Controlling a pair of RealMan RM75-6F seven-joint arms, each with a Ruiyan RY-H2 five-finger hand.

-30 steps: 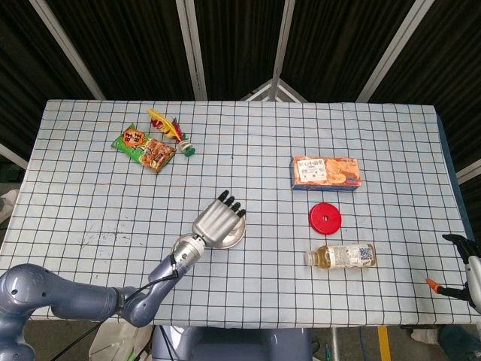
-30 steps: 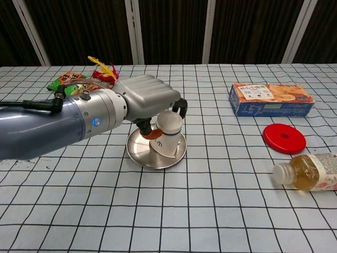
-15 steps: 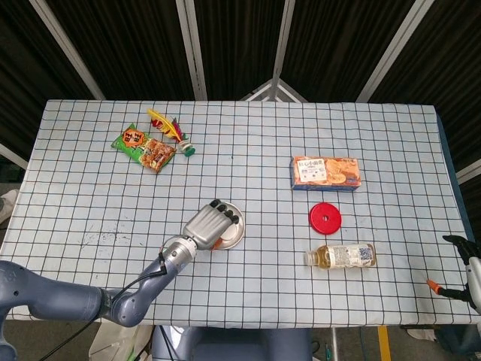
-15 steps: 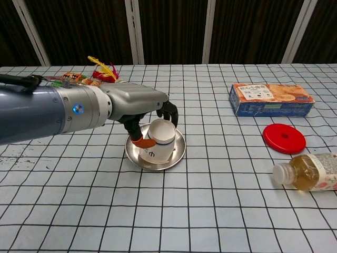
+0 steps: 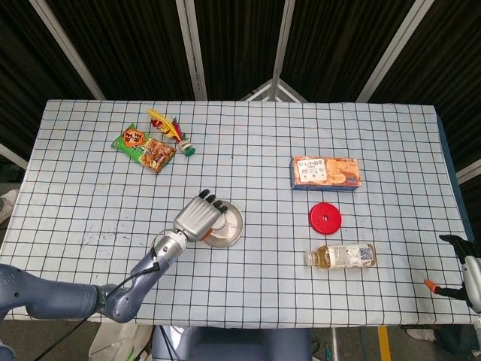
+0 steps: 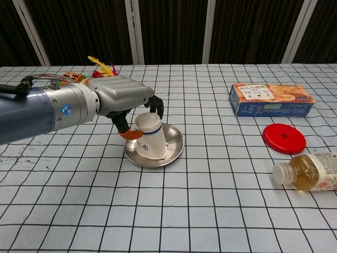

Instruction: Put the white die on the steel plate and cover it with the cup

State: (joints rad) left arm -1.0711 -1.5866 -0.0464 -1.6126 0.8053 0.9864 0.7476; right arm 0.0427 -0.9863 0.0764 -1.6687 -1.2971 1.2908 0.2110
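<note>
A white paper cup (image 6: 149,138) with a blue band stands upside down, slightly tilted, on the left part of the round steel plate (image 6: 176,145). My left hand (image 6: 124,98) holds it from the left. The orange-tipped thumb presses the cup's side and the fingers (image 6: 156,105) curl behind its far side. From above, the left hand (image 5: 198,218) covers the left half of the plate (image 5: 234,226). No white die shows in either view. My right hand (image 5: 460,272) shows only at the lower right edge of the head view, off the table, fingers apart and holding nothing.
An orange and blue cracker box (image 6: 269,98) lies at the back right. A red lid (image 6: 284,138) lies in front of it, and a bottle (image 6: 308,173) on its side nearer still. Snack packets (image 5: 144,147) and a feathered toy (image 5: 169,128) sit at the far left.
My left hand has drawn back to the left, taking the cup from the plate's middle to its left part. The cup now stands tilted. The right hand stays put.
</note>
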